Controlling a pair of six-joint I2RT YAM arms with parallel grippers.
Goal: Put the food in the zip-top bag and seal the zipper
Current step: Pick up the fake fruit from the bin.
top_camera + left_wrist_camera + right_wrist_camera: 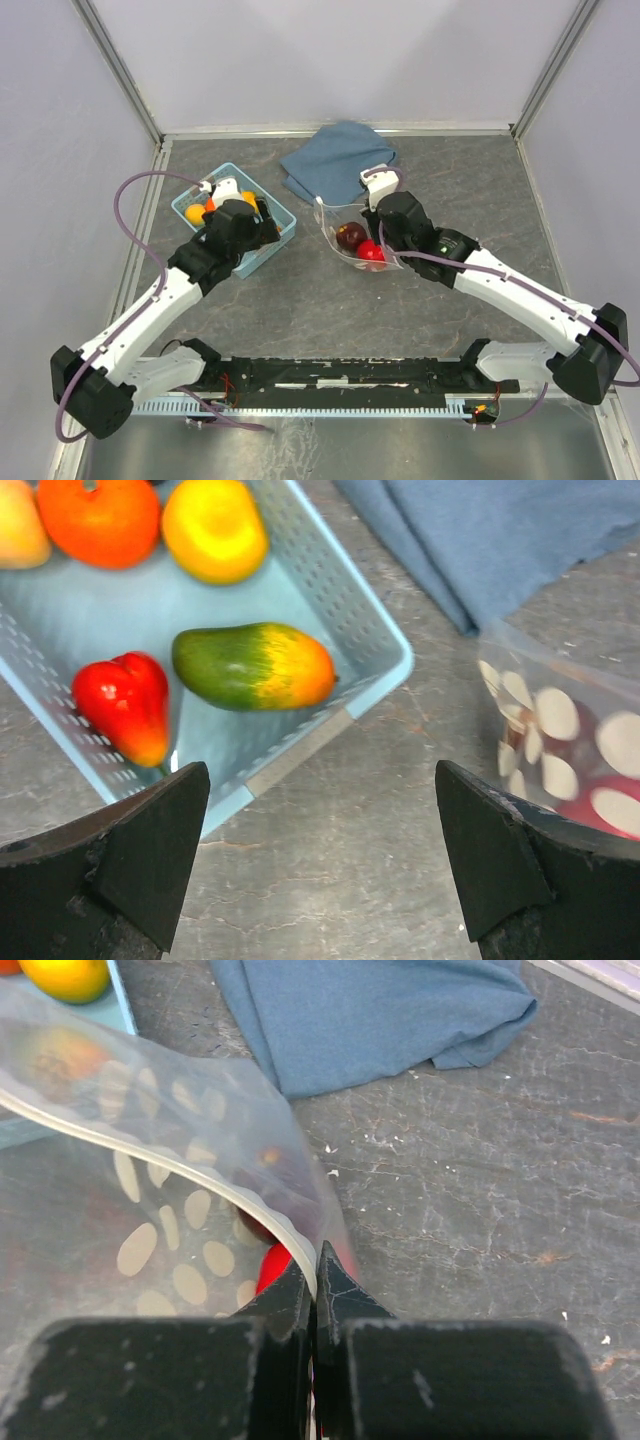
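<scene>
Right wrist view shows up close the right claw [316, 1272] pinching the rim of the zip-top bag [170, 1230], while the left claw [318, 820] gapes wide by the basket [388, 652] corner.

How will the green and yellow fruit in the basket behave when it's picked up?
The fruit looks glossy and smooth, so it may slip in a pinch. It lies on its side, rounded, so a nudge could roll it, though the basket wall would likely stop it. It looks like moulded plastic: probably rigid and light.
</scene>
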